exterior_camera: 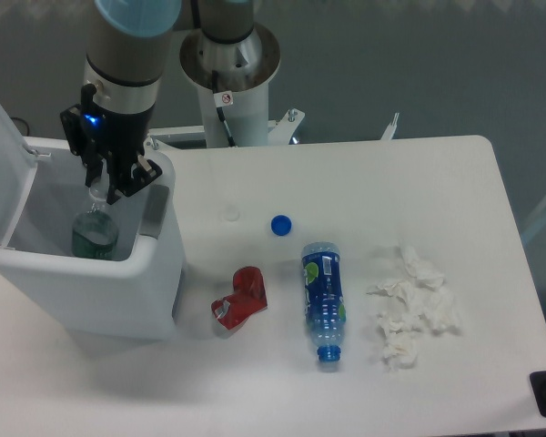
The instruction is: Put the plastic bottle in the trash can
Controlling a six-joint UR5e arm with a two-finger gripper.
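Claw (98,189) pinched on neck of upright plastic bottle (95,233), lowered inside open trash can (150,273) on tabletop (391,182).

2 bottles (95,232) (323,296), 1 bin (155,273), 1 cap (280,224).

Green-labelled plastic bottle (95,234) upright inside open white trash can (118,273)
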